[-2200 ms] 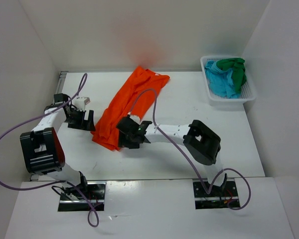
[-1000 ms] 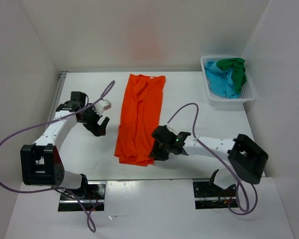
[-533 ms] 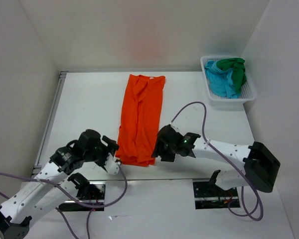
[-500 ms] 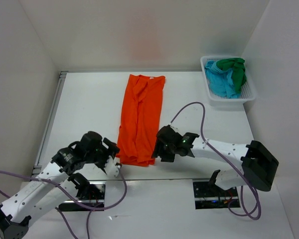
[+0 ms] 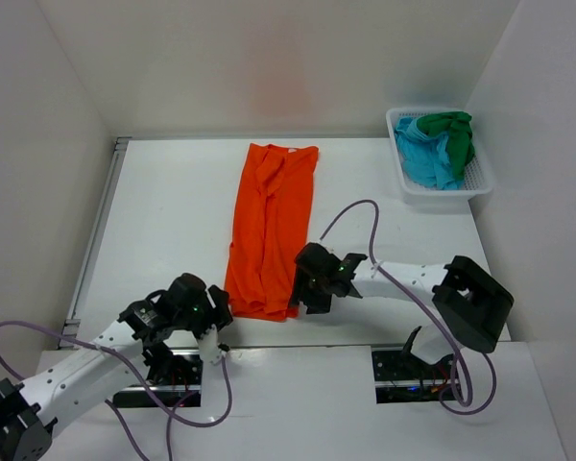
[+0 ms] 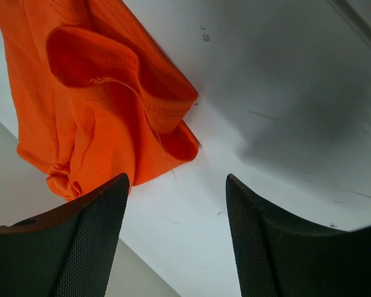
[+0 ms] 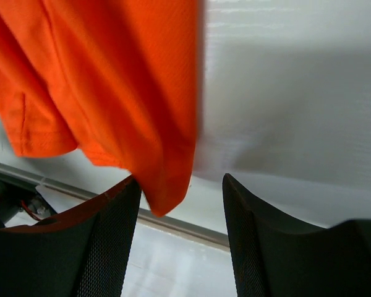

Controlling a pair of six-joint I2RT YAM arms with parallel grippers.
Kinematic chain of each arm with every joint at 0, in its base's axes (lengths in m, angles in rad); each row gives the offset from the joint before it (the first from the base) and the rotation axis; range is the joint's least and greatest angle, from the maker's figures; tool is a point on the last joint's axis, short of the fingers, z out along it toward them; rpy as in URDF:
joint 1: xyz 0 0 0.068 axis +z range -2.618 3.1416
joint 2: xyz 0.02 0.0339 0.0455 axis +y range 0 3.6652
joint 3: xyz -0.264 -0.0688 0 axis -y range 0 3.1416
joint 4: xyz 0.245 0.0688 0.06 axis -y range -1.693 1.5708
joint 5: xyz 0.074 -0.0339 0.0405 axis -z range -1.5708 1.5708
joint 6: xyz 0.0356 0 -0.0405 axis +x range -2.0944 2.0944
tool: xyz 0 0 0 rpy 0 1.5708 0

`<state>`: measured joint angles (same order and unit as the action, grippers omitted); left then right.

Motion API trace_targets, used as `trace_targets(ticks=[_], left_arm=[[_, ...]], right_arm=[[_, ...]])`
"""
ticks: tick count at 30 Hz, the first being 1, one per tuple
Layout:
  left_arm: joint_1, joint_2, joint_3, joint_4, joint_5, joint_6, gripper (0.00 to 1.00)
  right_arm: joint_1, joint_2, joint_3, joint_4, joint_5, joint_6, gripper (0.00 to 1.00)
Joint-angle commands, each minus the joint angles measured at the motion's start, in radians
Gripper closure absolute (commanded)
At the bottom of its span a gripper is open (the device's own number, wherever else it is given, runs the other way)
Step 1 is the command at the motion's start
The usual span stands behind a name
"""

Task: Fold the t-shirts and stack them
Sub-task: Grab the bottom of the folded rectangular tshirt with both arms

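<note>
Top view: orange t-shirt point(image 5: 271, 226) lies flat as a long narrow strip mid-table point(image 5: 163, 211), collar end far, hem end at the near edge. L gripper point(image 5: 219, 307) sits low at the hem's left corner, R gripper point(image 5: 300, 296) at the hem's right corner. Turquoise t-shirt point(image 5: 424, 158) and green t-shirt point(image 5: 453, 130) are bunched in the white basket point(image 5: 440, 189), far right.

L wrist: I see the jaws apart w/ nothing between the fingers point(image 6: 86, 241). Only bare table shows in the gap. The rumpled orange hem is just ahead of the left-hand finger, apart from it.

R wrist: jaws apart, no grip. The orange hem corner dips into the gap beside one finger point(image 7: 105, 241). Can't tell if it touches. The other finger is over bare table.
</note>
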<state>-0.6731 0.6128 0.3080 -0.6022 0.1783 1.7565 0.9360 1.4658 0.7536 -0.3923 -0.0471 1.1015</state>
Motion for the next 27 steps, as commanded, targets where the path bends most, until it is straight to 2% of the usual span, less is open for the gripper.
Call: trace_targets(ticks=[1,6,8,11,14,20,23,27], left_arm=[[-0.005,0.062,-0.012,0.132,-0.003,0.051,0.29],[-0.005,0.265,0.037,0.199,-0.023,0.029,0.3],[0.03,0.386,0.081,0.188,-0.01,0.029,0.3],[0.084,0.557,0.138,0.234,-0.101,0.034,0.34],[0.151,0.654,0.244,0.205,-0.07,0.034,0.34],[0.13,0.683,0.258,0.107,-0.046,0.09,0.39],[0.098,0.627,0.223,0.075,-0.025,0.1,0.39],[0.089,0.639,0.232,0.085,-0.006,0.1,0.42]], right_arm=[[-0.022,0.037,0.038,0.064,-0.039,-0.034,0.39],[-0.068,0.073,0.061,0.073,-0.06,-0.066,0.39],[-0.077,0.082,0.07,0.064,-0.073,-0.077,0.39],[-0.077,0.091,0.079,0.064,-0.082,-0.077,0.39],[-0.086,0.091,0.079,0.052,-0.092,-0.097,0.39],[-0.106,0.091,0.089,0.043,-0.102,-0.117,0.39],[-0.115,0.102,0.098,0.043,-0.111,-0.137,0.39],[-0.124,0.154,0.118,0.033,-0.137,-0.161,0.39]])
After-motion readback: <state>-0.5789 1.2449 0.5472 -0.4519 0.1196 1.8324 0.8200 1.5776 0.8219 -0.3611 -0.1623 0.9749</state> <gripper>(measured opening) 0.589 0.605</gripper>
